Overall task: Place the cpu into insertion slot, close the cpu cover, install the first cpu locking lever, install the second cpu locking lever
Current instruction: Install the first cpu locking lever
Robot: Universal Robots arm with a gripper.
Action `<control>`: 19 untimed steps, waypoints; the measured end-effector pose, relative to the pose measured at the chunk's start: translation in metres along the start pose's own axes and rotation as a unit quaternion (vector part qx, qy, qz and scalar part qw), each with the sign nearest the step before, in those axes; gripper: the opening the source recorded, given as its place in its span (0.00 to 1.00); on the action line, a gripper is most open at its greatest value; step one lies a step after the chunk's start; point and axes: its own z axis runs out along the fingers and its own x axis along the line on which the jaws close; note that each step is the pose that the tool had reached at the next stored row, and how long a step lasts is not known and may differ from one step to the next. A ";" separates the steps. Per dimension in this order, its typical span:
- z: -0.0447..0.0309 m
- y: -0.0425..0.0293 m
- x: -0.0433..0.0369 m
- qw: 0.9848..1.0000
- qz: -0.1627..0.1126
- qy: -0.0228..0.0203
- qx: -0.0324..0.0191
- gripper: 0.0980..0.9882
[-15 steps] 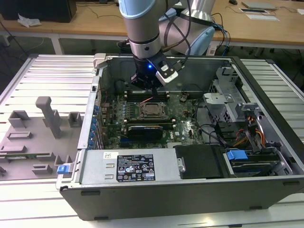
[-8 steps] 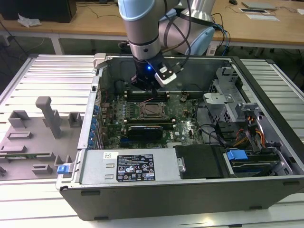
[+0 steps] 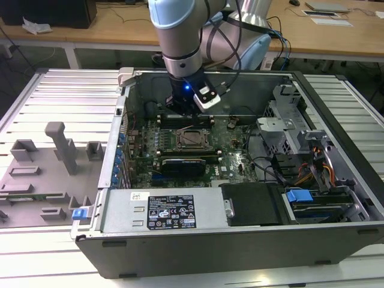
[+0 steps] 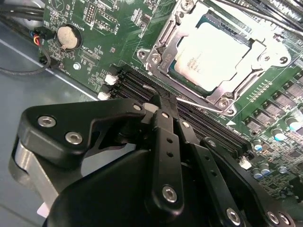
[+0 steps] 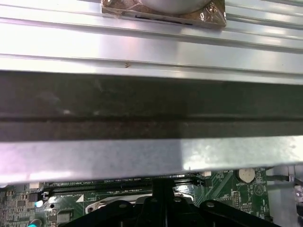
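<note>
The gripper (image 4: pixel 160 101) has its black fingers pressed together, tips down by the long memory slots (image 4: pixel 208 126) (on the green board). Just beyond them the cpu (image 4: pixel 213 56) lies in the insertion slot (image 3: pixel 193 139), the cpu cover (image 4: pixel 162 42) closed around it, all inside the open computer case (image 3: pixel 240 252).

There's the gripper (image 5: pixel 162 183) over the green motherboard (image 5: pixel 227 189), black fingers (image 5: pixel 163 194) pressed together near the long memory slots (image 5: pixel 118 183). A coin battery (image 5: pixel 246 176) sits on the board nearby. Beyond, the dark case wall (image 5: pixel 151 109) with its bright metal lip, then ribbed aluminium tabletop (image 5: pixel 142 42).
</note>
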 end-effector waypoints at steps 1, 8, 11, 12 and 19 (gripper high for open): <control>0.0004 0.0002 0.0001 1.000 0.004 -0.001 0.001 0.01; 0.0042 0.0013 0.0018 0.999 0.031 -0.005 0.007 0.01; 0.0052 0.0022 0.0029 0.999 0.040 -0.006 0.009 0.01; 0.0056 0.0025 0.0032 0.999 0.043 -0.006 0.010 0.01; 0.0082 0.0045 0.0048 0.997 0.069 -0.010 0.016 0.01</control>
